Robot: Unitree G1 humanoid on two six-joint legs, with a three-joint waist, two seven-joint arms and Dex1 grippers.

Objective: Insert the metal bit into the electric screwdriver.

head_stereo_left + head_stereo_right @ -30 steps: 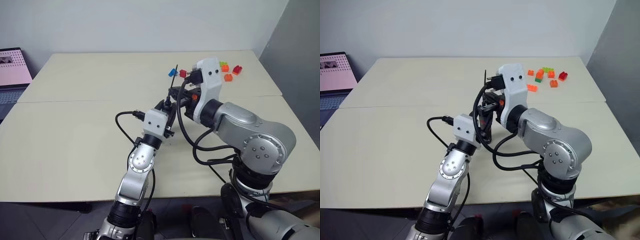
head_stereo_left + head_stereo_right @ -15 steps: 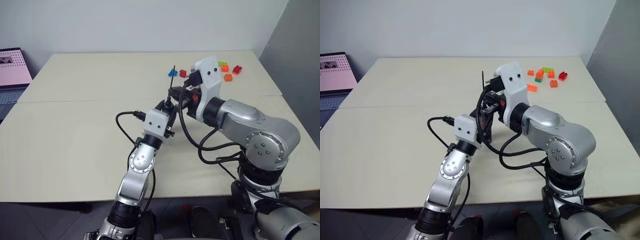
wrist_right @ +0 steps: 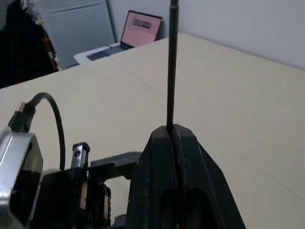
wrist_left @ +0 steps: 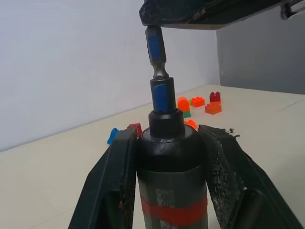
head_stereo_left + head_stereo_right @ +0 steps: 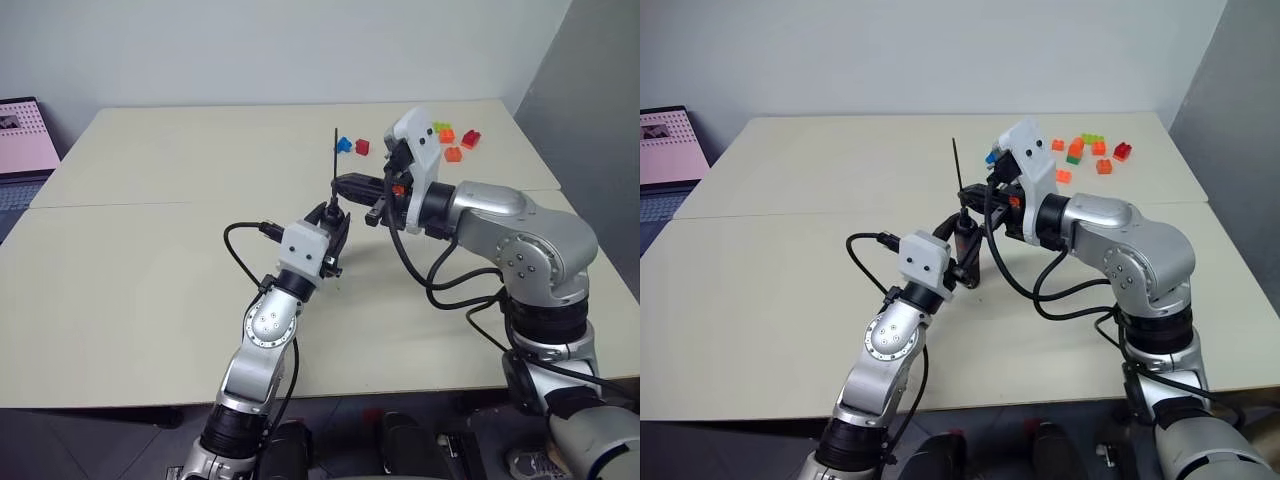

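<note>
Nearby, bricks point(image 5: 452, 140) – right gripper point(image 5: 338, 182) pinches bit point(image 5: 338, 152), seemingly entering left gripper's point(image 4: 167, 157) clamped screwdriver point(image 4: 170, 167).

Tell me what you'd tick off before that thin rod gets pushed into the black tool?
1. The left gripper holds the electric screwdriver upright: ok.
2. The right gripper is shut on the metal bit: ok.
3. Bit's lower end lined up in the socket: ok.
4. Bit seated fully: not ok, its shank still shows above the socket.
5. The toy bricks lie away from the work: ok.
</note>
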